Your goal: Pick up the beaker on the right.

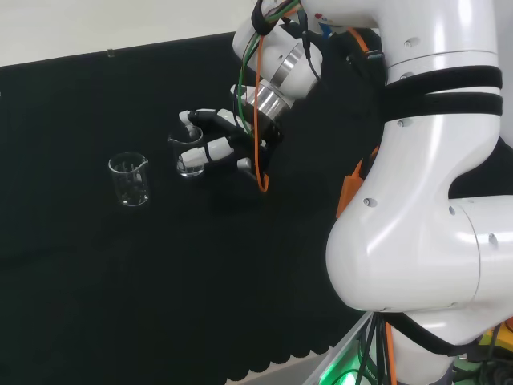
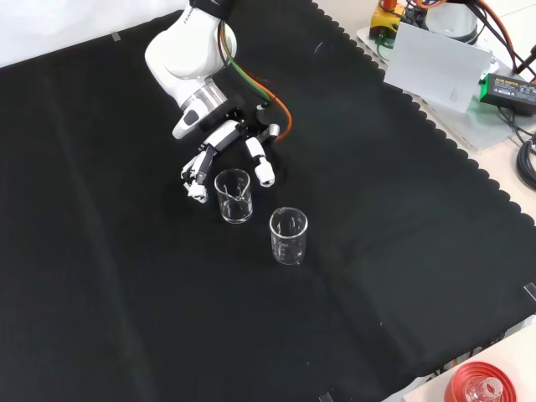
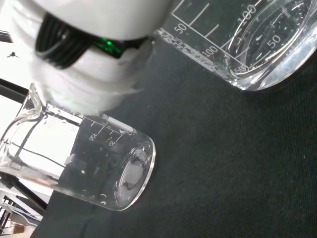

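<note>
Two clear glass beakers stand on the black cloth. In the head view the right beaker (image 1: 190, 156) sits between the fingers and thumb of my black and white hand (image 1: 223, 136), and the left beaker (image 1: 130, 178) stands apart. From the front, the hand (image 2: 219, 144) reaches down with fingers (image 2: 196, 177) on one side and the thumb (image 2: 263, 169) on the other side of the nearer-to-arm beaker (image 2: 234, 195). They are spread and not closed on the glass. The other beaker (image 2: 289, 235) stands free. The wrist view shows both beakers (image 3: 257, 44) (image 3: 84, 163) close up.
In the front view a white box (image 2: 435, 54) and cabled equipment lie beyond the cloth's scalloped edge at the top right. A red ribbed stand with a flask (image 2: 477, 387) sits at the bottom right corner. The arm's white links (image 1: 433, 160) occupy the head view's right.
</note>
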You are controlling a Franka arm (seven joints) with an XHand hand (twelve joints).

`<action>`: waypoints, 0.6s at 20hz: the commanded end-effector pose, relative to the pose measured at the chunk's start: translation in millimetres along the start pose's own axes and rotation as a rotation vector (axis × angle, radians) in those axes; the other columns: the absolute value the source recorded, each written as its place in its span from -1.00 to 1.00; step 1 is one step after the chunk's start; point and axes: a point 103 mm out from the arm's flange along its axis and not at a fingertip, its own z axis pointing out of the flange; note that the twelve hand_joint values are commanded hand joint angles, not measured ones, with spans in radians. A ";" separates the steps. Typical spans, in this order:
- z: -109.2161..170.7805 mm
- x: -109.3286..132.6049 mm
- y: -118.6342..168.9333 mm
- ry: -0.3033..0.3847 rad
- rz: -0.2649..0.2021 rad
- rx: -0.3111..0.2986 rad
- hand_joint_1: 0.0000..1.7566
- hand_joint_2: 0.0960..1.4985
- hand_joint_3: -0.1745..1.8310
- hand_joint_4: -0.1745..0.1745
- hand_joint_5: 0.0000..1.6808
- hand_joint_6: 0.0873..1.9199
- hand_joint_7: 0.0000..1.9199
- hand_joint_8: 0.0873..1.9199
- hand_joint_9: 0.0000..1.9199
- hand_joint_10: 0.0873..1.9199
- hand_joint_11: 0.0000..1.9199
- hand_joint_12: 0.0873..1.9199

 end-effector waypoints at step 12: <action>11.2 4.1 7.2 0.009 -0.007 0.005 0.17 -0.51 0.04 -0.34 -0.43 -1.00 -0.58 -0.39 -0.48 -0.38 -0.98 0.40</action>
